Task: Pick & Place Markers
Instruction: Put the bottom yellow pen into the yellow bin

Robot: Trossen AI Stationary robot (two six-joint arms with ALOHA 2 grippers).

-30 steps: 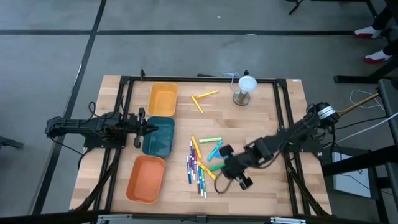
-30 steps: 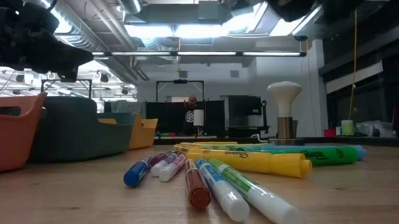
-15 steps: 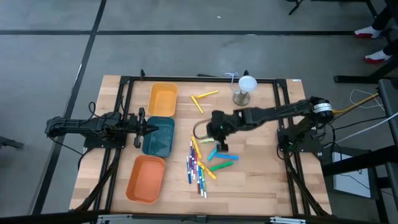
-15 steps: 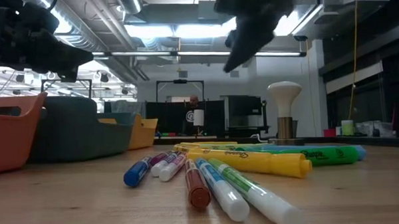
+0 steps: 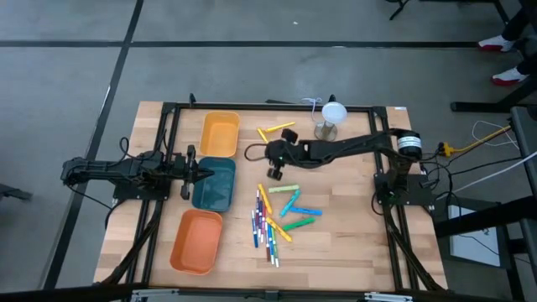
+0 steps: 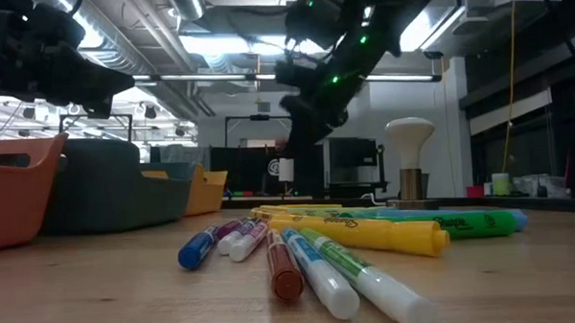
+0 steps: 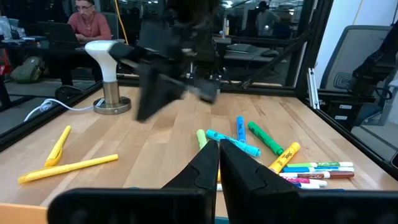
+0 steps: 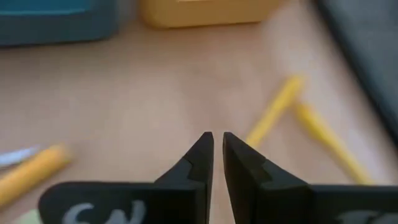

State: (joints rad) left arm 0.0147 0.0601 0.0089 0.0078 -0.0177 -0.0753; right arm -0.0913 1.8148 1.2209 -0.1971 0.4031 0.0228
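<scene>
The markers lie loose on the wooden table: a mixed pile [image 5: 268, 220] [image 6: 310, 247] near the middle, a few green and blue ones [image 5: 294, 205] beside it, and two yellow ones [image 5: 273, 132] [image 8: 273, 118] crossed farther back. My right gripper [image 5: 272, 168] [image 8: 216, 135] hangs shut and empty above bare wood between the pile and the two yellow markers, pointing slantwise down. My left gripper [image 5: 191, 172] [image 7: 219, 144] is shut, level, at the left over the teal tray [image 5: 216, 186].
Three rounded trays stand in a row at the left: yellow [image 5: 220, 132] at the back, teal in the middle, orange [image 5: 197, 241] at the front. A white mushroom-shaped lamp [image 5: 330, 119] stands at the back right. A person sits in the room behind [image 7: 87, 22].
My right gripper has swung from the near right of the marker pile, across it, toward the table's far edge and left, sinking a little and rolling its wrist. It stayed shut and empty. The markers have not moved.
</scene>
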